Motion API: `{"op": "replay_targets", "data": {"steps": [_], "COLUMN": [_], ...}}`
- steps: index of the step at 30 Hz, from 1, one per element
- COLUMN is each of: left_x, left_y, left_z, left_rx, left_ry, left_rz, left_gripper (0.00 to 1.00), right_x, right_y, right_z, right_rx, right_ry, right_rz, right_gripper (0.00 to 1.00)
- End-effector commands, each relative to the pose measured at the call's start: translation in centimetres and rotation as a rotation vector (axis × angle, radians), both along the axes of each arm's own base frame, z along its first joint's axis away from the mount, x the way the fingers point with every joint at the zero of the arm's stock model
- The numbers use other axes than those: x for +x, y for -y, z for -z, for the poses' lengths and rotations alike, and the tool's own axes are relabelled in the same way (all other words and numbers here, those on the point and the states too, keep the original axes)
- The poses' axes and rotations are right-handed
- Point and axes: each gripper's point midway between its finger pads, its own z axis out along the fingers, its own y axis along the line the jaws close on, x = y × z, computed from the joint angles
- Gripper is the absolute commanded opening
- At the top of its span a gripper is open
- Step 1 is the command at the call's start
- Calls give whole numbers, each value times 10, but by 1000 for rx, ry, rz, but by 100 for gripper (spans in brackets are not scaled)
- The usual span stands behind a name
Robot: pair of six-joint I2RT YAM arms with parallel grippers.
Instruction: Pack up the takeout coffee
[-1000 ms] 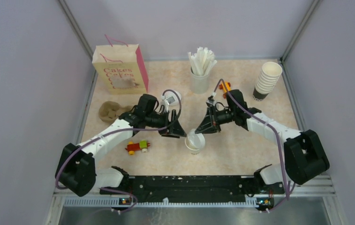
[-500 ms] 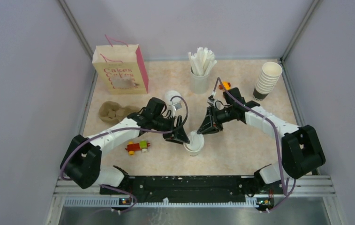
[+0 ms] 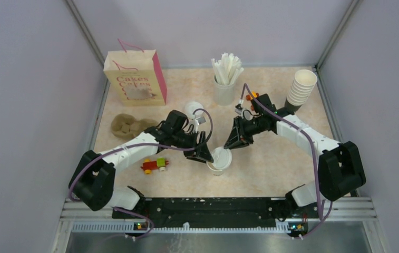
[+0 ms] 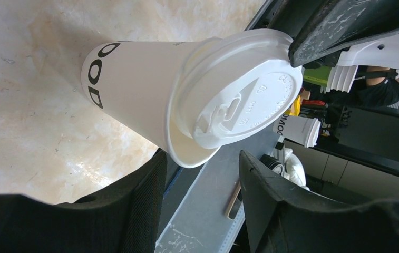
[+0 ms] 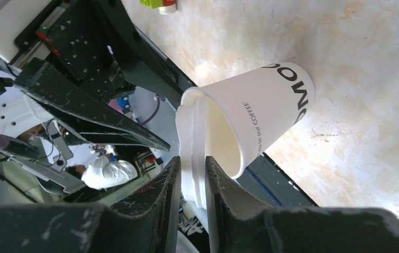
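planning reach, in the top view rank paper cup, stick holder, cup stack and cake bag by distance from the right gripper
From the right gripper:
1. paper cup, at its fingertips
2. stick holder, behind
3. cup stack, back right
4. cake bag, back left

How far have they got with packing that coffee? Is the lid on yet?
Partway. The cup stands on the table and the lid is at its mouth. The right fingers pinch the lid's edge; it sits tilted on the rim, not pressed down. The left fingers are open beside the cup. Left: seating the lid, then packing, likely into the brown tray or paper bag.
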Motion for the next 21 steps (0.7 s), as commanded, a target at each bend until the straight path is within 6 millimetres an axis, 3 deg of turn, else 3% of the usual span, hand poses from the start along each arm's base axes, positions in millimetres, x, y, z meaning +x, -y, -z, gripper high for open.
{"op": "replay_targets", "data": {"steps": [1,5,12,21], "left_x": [8,9,10,11], "left_y": [8,8,9,12], "left_z": [-17,-17,-19,-22], "left_rx": [-45,-43,-46,-51], "left_ry": [61,71,76,82], "left_rz": [15,8,3,3], "left_gripper": [58,58,58,59], "right_x": [8,8,4,5], "right_y": [5,8,11,16], "right_z": [-10,-9,-6,-12], "right_rx": [-22,-35,-43,-74], "right_ry": [62,66,73,109], "right_rz": [8,13,18,39], "right_gripper": [23,24,33,33]}}
